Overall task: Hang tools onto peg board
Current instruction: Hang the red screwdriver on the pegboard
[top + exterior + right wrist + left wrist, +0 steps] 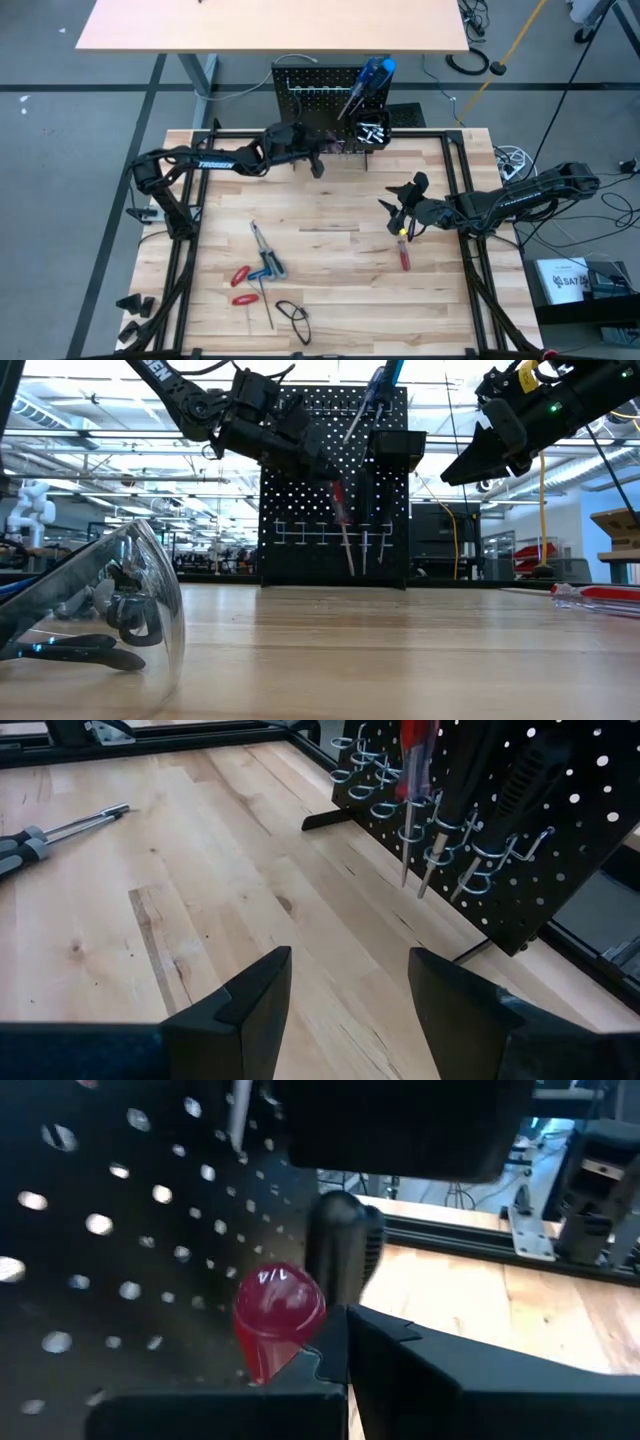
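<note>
The left claw [335,1345] is at the peg board [315,95], at the far edge of the counter [330,215], with its fingers closed; the left wrist view shows the red-handled screwdriver [275,1320] with the rounded butt of its handle beside the empty fingers, right against the perforated panel. In the low view that screwdriver [342,520] hangs shaft-down among the hooks. It looks light and rigid, with a smooth, hard plastic handle that could swivel or slip between the fingers, so a grip across the thick part of the handle would likely hold steadier than one at the domed end. The right claw [345,990] hovers above the counter with its fingers apart and nothing between them, near another red-handled screwdriver [404,255] lying flat. More tools [262,270] lie on the counter's left, well apart from the board.
</note>
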Robot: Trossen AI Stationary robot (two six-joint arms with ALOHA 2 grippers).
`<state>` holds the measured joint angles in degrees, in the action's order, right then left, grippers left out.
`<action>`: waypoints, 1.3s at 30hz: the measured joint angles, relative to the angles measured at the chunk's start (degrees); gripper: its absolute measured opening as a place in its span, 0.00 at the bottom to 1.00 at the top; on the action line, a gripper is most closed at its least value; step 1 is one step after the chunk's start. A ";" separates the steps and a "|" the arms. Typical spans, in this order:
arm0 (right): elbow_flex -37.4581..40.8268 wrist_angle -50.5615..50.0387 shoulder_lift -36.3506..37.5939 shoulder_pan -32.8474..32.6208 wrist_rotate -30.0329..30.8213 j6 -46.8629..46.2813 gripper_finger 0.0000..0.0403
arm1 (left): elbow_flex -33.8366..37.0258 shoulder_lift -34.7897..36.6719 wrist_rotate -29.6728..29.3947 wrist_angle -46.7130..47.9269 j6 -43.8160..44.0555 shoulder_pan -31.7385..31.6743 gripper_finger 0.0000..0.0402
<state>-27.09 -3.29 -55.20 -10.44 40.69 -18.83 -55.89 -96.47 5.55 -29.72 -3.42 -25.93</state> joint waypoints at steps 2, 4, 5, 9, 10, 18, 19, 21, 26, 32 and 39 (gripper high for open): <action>0.00 0.02 0.00 0.00 0.02 0.00 0.48 | -0.42 -0.01 0.02 0.11 0.01 -0.69 0.00; 0.00 0.02 0.00 0.00 0.02 0.00 0.48 | -1.00 -0.02 0.45 0.18 0.00 -1.20 0.00; 0.00 0.04 0.00 0.00 0.02 0.00 0.48 | -1.54 -0.04 0.75 0.24 0.00 -1.40 0.00; 0.00 0.04 0.00 0.00 0.03 0.00 0.48 | -4.04 -0.04 1.41 0.65 -0.45 -1.53 0.00; 0.00 0.05 0.00 0.00 0.04 -0.03 0.48 | -4.63 -0.04 1.48 1.21 -0.50 -1.53 0.00; 0.00 0.04 0.00 0.00 -0.07 -0.17 0.48 | -5.67 -0.04 1.72 4.61 -0.47 -1.49 0.00; 0.00 0.02 0.00 0.00 -0.09 -0.17 0.48 | -5.67 -0.04 1.78 4.90 -0.46 -1.49 0.00; 0.00 0.02 0.00 0.00 -0.09 -0.07 0.48 | -5.67 -0.04 1.78 5.18 -0.65 -1.42 0.00; 0.00 -0.07 0.00 0.00 -0.17 0.01 0.48 | -5.67 2.19 1.34 5.66 -3.04 -1.14 0.00; 0.00 -1.23 0.00 0.00 -0.26 0.02 0.48 | -5.69 8.39 -0.18 14.78 -6.02 -0.55 0.00; 0.00 -1.70 0.02 0.00 -0.22 0.02 0.48 | -5.67 10.45 -3.43 31.86 -7.16 1.23 0.00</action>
<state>-27.09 -4.99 -55.18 -10.44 40.46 -18.81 -61.56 -86.02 2.12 2.14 -10.58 -24.71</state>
